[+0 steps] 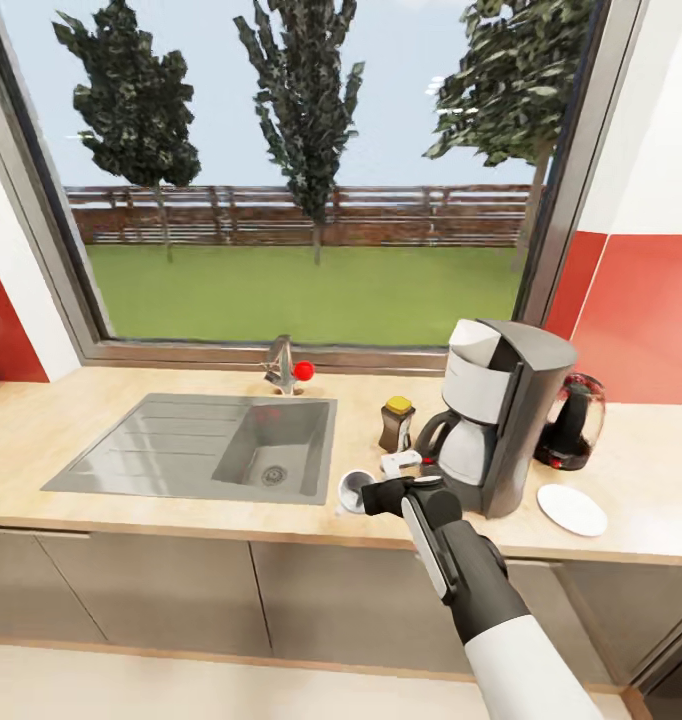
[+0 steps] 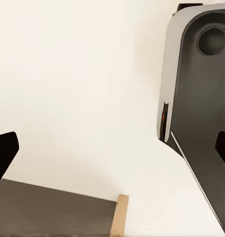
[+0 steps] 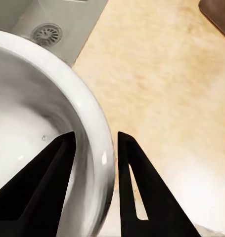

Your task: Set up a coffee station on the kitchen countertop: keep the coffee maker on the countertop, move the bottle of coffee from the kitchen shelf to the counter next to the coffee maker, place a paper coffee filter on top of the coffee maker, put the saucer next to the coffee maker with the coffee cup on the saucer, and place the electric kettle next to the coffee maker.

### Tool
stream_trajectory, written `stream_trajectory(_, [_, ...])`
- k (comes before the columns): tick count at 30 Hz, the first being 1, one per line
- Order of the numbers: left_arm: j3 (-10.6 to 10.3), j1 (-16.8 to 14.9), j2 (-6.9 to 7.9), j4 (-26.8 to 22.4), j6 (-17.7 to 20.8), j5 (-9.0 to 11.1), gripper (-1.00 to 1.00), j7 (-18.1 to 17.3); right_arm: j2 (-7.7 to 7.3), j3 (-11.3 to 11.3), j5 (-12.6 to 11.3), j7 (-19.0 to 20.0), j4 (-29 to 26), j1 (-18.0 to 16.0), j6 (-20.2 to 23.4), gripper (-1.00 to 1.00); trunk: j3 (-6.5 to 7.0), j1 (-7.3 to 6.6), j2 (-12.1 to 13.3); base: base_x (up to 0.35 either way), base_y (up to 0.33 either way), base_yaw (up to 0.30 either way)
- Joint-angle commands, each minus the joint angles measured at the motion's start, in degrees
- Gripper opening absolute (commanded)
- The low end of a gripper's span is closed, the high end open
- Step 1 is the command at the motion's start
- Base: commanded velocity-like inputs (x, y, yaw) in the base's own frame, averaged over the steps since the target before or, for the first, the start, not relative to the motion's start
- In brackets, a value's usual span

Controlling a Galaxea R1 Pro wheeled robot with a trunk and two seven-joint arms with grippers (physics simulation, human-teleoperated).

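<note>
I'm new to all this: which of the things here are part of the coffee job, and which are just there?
Job: coffee maker, coffee bottle, kettle, saucer, cup pinched at its rim by the right gripper, countertop.

Just there: sink, tap, window.

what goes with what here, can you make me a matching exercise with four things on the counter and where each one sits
Things:
1. coffee cup
2. bottle of coffee
3. electric kettle
4. saucer

Places:
A. bare, near the counter's front edge, right of the coffee maker
B. behind the saucer, by the red wall
C. rim between the right gripper jaws, beside the sink
D. just left of the coffee maker, behind the gripper

Pairs: 1-C, 2-D, 3-B, 4-A
</note>
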Motion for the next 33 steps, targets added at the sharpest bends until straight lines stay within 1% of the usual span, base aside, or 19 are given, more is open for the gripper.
stream_trajectory(1, [-0.5,0.0,0.00,-0.1,0.1,0.5,1.00,0.2,0.00,0.0,0.2,0.3,-0.1,0.0,0.3,-1.00,-0.13,0.01,-0.1,-0.213,-0.207,0.270])
stream_trajectory(7, [-0.5,0.0,-0.03,-0.1,0.1,0.5,1.00,0.2,0.00,0.0,0.2,0.3,-0.1,0.0,0.3,-1.00,-0.13,0.01,-0.1,-0.226,-0.202,0.093])
stream_trajectory(15, [-0.5,0.0,-0.09,-0.1,0.2,0.5,1.00,0.2,0.00,0.0,0.2,0.2,0.0,0.0,0.3,-1.00,-0.13,0.01,-0.1,-0.226,-0.198,0.004])
stream_trajectory(33, [-0.5,-0.1,-0.06,-0.1,0.2,0.5,1.00,0.2,0.00,0.0,0.2,0.2,-0.1,0.0,0.3,-1.00,-0.13,0.01,-0.1,-0.174,-0.229,0.000])
